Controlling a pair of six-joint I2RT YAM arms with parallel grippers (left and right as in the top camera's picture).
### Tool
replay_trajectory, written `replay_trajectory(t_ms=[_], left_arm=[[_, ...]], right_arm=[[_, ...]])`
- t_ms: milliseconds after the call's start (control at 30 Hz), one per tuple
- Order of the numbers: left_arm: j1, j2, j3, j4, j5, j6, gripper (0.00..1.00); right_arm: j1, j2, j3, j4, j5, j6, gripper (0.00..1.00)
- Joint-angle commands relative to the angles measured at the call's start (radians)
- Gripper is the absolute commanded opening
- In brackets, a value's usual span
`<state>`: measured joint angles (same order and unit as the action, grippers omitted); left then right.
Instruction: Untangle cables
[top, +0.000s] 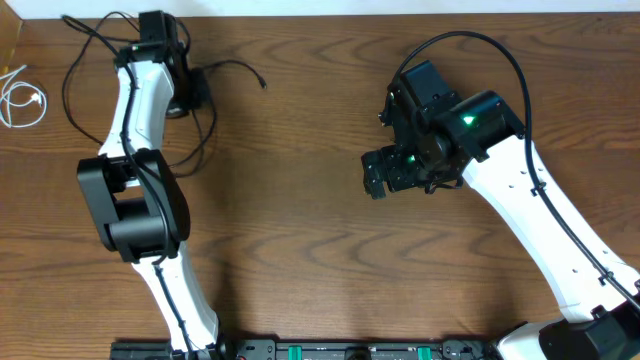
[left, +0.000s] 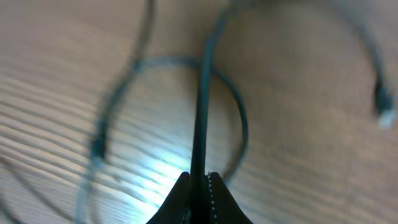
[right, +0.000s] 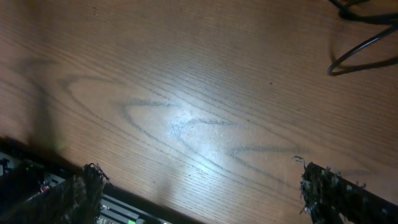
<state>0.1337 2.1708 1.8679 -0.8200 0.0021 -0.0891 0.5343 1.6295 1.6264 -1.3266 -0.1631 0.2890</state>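
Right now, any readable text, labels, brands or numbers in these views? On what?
None readable in any view.
Overhead: rail at the table's near edge has green and black parts; any print is too small to read.
Overhead: green light on the right arm, no lettering.
Left wrist: blurred; black cable in the left end effector, no marking visible.
Right wrist: bare table, no print.

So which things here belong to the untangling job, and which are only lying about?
Belong to the job: black cables, one pinched in the left gripper; white cable, coiled at the far left edge.
Just there: wooden table; equipment rail along the near edge; thick lead on the right arm.
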Motion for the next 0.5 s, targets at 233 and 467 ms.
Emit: replay_trajectory(t_ms=[233, 467], left_arm=[[-0.002, -0.260, 0.072, 0.134, -0.349, -0.002, 0.07], [0.003, -0.224, 0.058, 0.133, -0.876, -0.002, 0.07]], right_arm=[[0.003, -0.002, -0.005, -0.001, 0.000, 0.013, 0.99], [0.003, -0.002, -0.005, -0.001, 0.000, 0.013, 0.99]])
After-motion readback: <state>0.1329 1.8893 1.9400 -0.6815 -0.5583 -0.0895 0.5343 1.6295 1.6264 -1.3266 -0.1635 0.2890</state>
